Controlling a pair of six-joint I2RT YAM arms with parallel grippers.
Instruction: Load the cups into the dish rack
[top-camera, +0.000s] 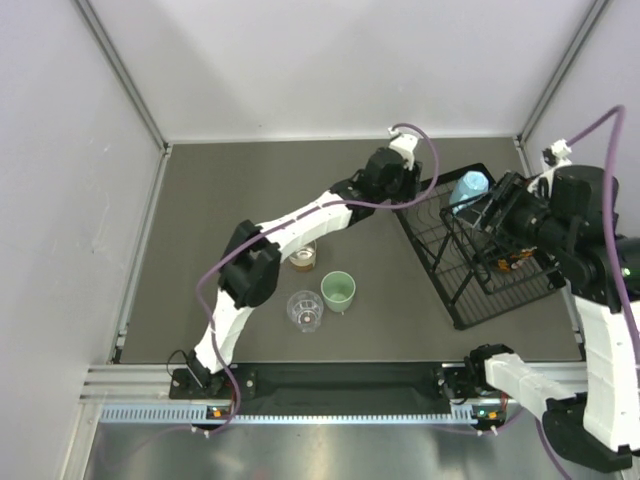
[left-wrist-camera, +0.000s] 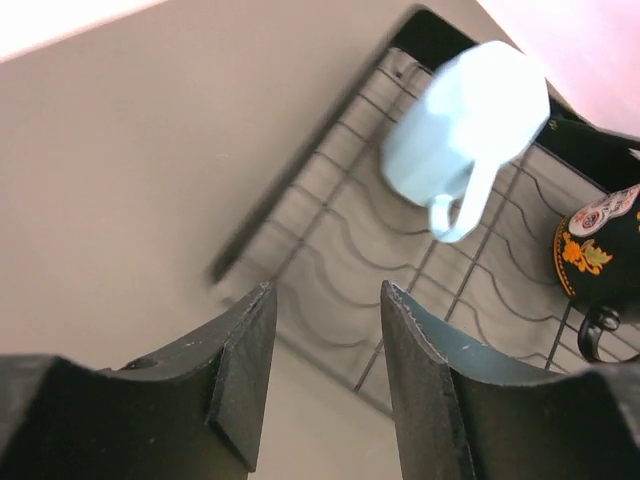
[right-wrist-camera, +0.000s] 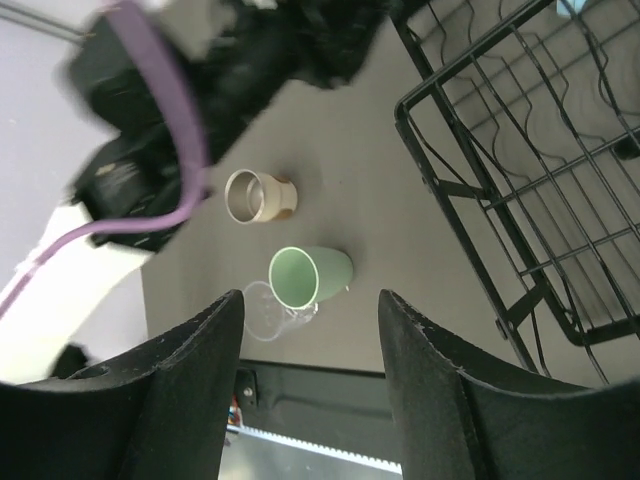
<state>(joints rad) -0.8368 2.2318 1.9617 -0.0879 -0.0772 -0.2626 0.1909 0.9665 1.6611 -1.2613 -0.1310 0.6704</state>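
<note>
Two cups are racked and three are to go. The light blue mug (left-wrist-camera: 465, 120) lies in the black wire dish rack (top-camera: 440, 275) at the right of the overhead frame. A dark mug with an orange flower decal (left-wrist-camera: 598, 250) sits just beside it in the left wrist view.

The left gripper (top-camera: 392, 180) hovers at the rack's upper-left edge, jaws apart and holding nothing. The right gripper (top-camera: 492, 215) hangs over the rack, its jaws likewise spread and empty.

The amber glass (top-camera: 303, 258), the mint green tumbler (top-camera: 338, 291) and the clear ribbed cup (top-camera: 305, 310) stand in a tight cluster at centre frame, mouths up as far as we can tell.

We judge the step in hand to be fetching the next cup. The amber glass sits partly under the left forearm, so we would clear that arm from the rack before reaching down. The tumbler and ribbed cup stand just beside each other. We would approach from an outer side with jaws wide, so that one finger does not knock the neighbour. The two clear cups may be slippery, so we would close on them squarely, low on the wall.

The counter (top-camera: 220, 220) is a matte dark grey-brown sheet. Pale walls (top-camera: 60, 150) framed in metal struts surround it, and a slotted rail (top-camera: 330, 410) runs along the bottom edge. Purple cables (top-camera: 210, 275) trail along both arms.
</note>
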